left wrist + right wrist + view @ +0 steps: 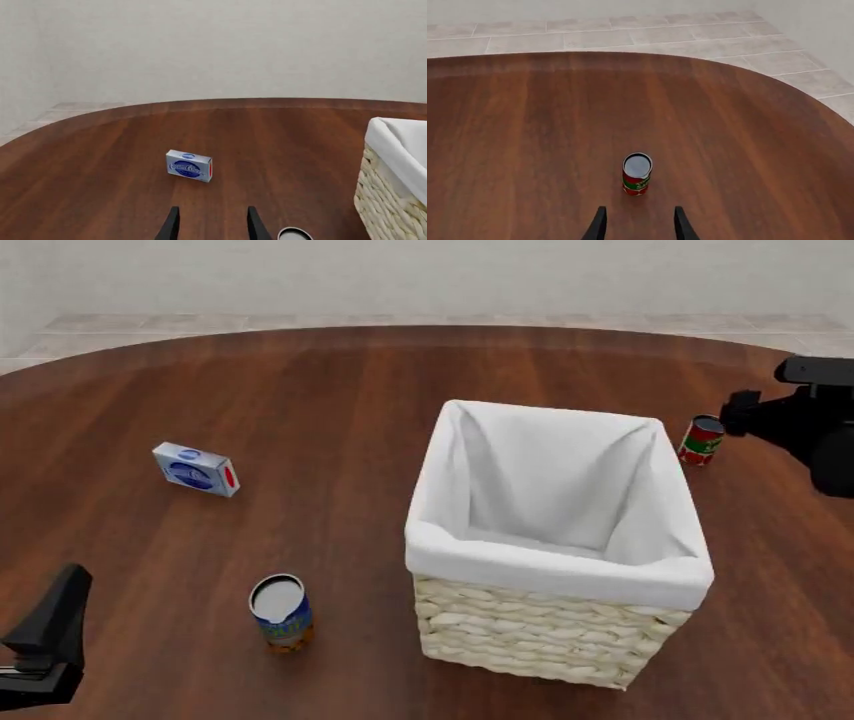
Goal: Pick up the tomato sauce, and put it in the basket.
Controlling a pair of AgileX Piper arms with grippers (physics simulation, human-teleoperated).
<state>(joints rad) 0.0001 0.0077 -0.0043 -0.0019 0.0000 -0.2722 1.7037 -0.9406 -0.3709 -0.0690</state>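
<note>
Now the tomato sauce stands upright on the table, at the right of the front frame, just beside the far right corner of the basket but not touching it. Its long axis is vertical, with the grey top facing up.

The right tool is the nearer one by far. In the right wrist view its two dark fingers are spread apart with nothing between them, and the can stands a little ahead of the tips, almost on the line that runs through the gap. So the can lies straight ahead of this tool, and the gap looks wider than the can. In the front view the right arm is at the right edge of the frame, close to the can.

The left tool is also open and empty. It is at the lower left of the front frame, well apart from the tomato sauce, with the basket between them. Ahead of it lies a small blue-and-white box, and the other can, with the blue and orange label, stands near the basket's near left side.

Probably the next move belongs to the right arm: to go forward and down until the fingers stand on both sides of the can, then close. The approach looks nearly aligned already.
</note>
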